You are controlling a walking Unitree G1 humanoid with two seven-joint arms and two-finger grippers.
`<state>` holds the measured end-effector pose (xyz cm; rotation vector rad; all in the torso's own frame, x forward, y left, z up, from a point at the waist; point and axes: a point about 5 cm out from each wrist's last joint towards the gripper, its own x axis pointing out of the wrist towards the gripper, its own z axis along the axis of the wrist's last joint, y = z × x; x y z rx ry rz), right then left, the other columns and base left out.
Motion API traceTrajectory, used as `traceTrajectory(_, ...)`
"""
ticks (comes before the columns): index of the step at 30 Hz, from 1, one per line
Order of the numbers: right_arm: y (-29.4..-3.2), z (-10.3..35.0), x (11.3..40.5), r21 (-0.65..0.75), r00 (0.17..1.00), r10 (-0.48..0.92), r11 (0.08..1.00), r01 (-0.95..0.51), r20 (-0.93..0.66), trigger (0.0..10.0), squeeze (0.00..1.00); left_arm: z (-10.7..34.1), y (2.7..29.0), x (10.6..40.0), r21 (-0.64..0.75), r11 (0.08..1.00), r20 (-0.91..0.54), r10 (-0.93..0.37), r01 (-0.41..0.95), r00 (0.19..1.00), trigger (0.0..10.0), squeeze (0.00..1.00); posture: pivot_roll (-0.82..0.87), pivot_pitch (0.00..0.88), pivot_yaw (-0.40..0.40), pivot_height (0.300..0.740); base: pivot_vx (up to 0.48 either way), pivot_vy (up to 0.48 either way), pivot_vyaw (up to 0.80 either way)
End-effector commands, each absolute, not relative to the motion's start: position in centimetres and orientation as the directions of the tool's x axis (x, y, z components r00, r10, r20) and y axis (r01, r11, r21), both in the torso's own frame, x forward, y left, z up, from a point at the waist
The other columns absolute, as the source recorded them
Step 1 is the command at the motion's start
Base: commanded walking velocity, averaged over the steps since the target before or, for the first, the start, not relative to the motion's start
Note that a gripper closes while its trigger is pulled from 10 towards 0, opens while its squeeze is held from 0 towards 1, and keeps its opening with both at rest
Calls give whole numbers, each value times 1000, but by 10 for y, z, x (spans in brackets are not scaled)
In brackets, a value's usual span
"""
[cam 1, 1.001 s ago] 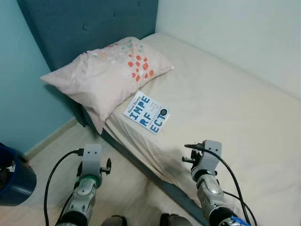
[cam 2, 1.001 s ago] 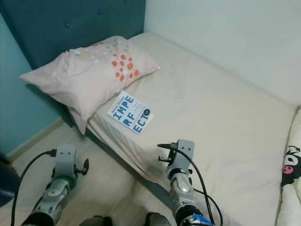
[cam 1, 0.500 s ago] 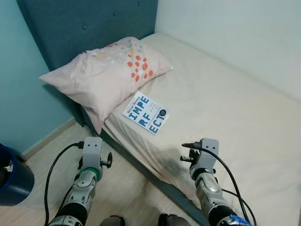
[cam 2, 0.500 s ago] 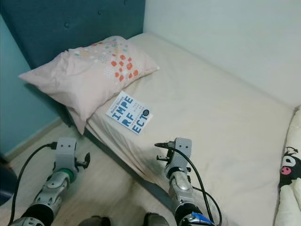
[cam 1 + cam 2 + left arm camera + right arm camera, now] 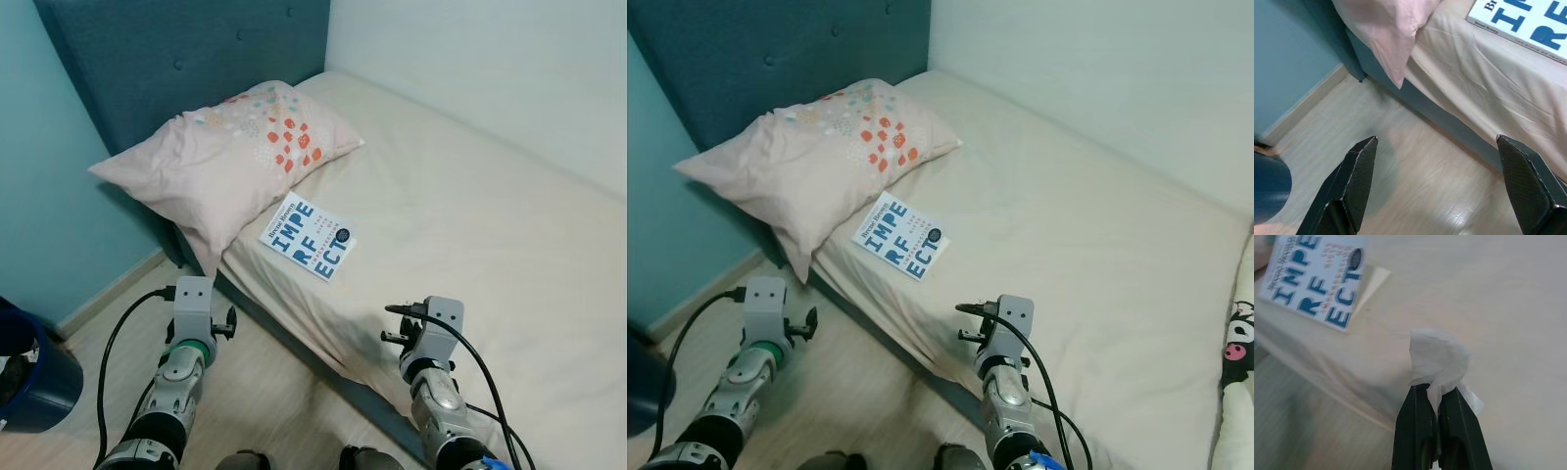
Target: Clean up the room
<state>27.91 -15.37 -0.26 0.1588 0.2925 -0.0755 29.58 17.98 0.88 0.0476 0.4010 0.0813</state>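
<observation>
A crumpled white tissue [image 5: 1439,357] is pinched in my right gripper [image 5: 1436,390], which is shut on it above the cream bed sheet [image 5: 470,225], near the bed's front edge. My right wrist [image 5: 431,328] hovers over that edge. A white book with blue letters [image 5: 312,240] lies on the sheet beside a pink pillow with orange dots [image 5: 230,157]. My left gripper [image 5: 1436,140] is open and holds nothing, high over the wooden floor [image 5: 1415,181] beside the bed.
A dark blue bin [image 5: 29,377] stands on the floor at the far left by the teal wall. The blue padded headboard [image 5: 196,59] rises behind the pillow. A black, white and pink plush [image 5: 1239,343] lies at the bed's right edge.
The whole picture has shifted slightly, so the camera moved. The left arm has moved a little up and forward; the right arm holds almost the same pose; the right wrist sits a little lower in view.
</observation>
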Motion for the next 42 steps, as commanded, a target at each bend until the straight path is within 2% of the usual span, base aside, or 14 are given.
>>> traceTrajectory(1,-148,-7,274,128,954,-11,990,52,-300,10000,0,1,185,288,65,994,-420,112,-93,901,10000,0,32,27,38,740,0,0,0)
traceTrajectory(2,-147,-6,275,128,955,-7,991,47,-297,10000,0,1,185,289,71,993,-421,118,-97,899,10000,0,35,50,42,740,0,0,0)
traceTrajectory(6,-150,-4,277,150,954,-34,985,81,-297,10000,0,2,182,291,87,993,-425,104,-74,899,10000,0,35,33,40,740,0,0,0)
traceTrajectory(9,-149,-3,279,130,957,-23,990,63,-290,10000,0,8,183,294,92,991,-382,122,-93,916,10000,0,29,44,42,740,0,0,0)
traceTrajectory(18,-149,-2,280,106,957,-3,994,35,-288,10000,0,8,185,295,102,989,-385,137,-105,913,10000,0,20,34,44,740,0,0,0)
traceTrajectory(25,-157,-1,280,72,959,3,997,18,-285,10000,0,3,165,288,90,992,-357,115,-88,927,10000,0,-15,5,13,740,0,0,0)
traceTrajectory(32,-163,-2,278,40,956,-11,999,23,-293,10000,0,0,154,287,84,996,-378,56,-25,924,10000,0,-29,31,15,740,0,0,0)
traceTrajectory(42,-158,-1,281,115,957,-19,992,55,-290,10000,0,-3,159,282,120,993,-378,58,-13,924,10000,0,22,52,10,740,0,0,0)
